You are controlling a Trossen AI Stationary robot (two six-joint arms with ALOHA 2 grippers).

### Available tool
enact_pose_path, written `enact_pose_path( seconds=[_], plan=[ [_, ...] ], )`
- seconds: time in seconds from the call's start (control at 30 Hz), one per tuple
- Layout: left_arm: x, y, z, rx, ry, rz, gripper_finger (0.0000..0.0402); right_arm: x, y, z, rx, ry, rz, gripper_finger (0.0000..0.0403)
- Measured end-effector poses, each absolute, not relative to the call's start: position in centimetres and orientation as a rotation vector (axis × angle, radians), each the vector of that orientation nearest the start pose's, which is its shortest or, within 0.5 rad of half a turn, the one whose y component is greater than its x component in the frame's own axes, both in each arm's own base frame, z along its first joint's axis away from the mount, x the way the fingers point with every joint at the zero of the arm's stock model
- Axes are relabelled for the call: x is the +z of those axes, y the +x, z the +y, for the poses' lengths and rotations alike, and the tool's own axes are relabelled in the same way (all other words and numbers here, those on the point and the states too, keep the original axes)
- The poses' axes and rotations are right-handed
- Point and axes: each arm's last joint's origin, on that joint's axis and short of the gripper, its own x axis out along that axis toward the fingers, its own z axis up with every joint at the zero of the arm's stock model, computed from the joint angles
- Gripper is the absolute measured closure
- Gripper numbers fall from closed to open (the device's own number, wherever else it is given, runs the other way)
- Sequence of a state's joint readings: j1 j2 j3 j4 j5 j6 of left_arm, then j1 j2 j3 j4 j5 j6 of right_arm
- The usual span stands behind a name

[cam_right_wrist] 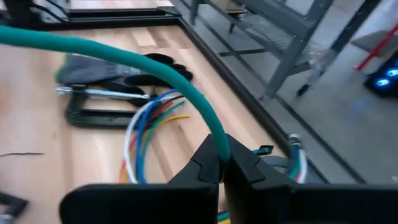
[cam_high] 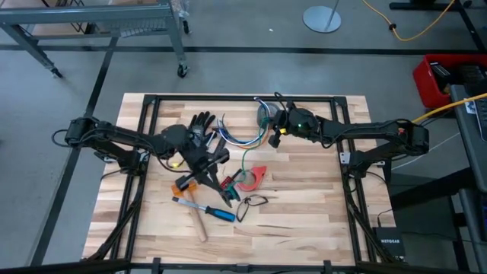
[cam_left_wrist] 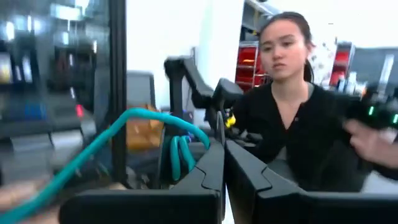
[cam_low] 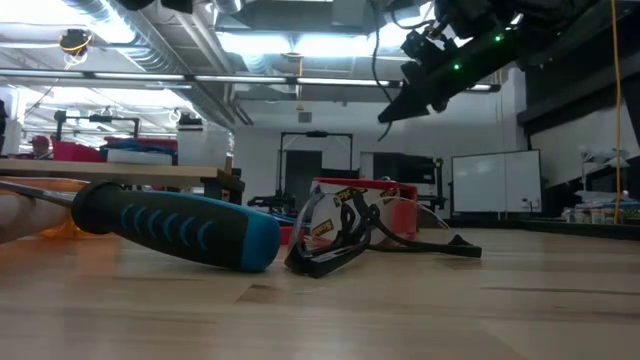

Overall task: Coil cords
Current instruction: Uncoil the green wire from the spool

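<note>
Above the table's far edge my right gripper (cam_right_wrist: 222, 163) pinches a green cord (cam_right_wrist: 124, 57); my left gripper (cam_left_wrist: 222, 163) is closed, seemingly on it too, near the cords (cam_right_wrist: 146, 127).

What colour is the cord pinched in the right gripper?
Teal green. The right gripper is shut on the green cord; the right wrist view shows it best.
</note>
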State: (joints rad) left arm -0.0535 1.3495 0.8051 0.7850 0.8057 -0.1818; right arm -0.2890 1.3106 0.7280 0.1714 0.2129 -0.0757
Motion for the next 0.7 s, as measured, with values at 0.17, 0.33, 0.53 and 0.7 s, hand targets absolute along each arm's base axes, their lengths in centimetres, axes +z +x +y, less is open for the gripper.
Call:
enact_pose_path(
  seconds=[0.17,0.33,0.53,0.7],
  plan=[
    [31.1,28.5,-3.9,-0.846,0.148,-0.306,0.0401,23.1,26.4,-8.1,-0.376,0.036,0.464,0.0397],
    [31.6,28.3,-4.3,-0.823,0.332,-0.438,0.0401,21.9,26.2,-7.9,-0.326,0.120,0.561,0.0397],
    [31.9,28.0,-5.3,-0.826,0.452,-0.535,0.0401,19.1,26.8,-8.1,-0.342,0.183,0.702,0.0397],
    [32.3,27.8,-5.6,-0.791,0.484,-0.588,0.0401,16.4,27.5,-8.1,-0.297,0.228,0.807,0.0397]
  ],
)
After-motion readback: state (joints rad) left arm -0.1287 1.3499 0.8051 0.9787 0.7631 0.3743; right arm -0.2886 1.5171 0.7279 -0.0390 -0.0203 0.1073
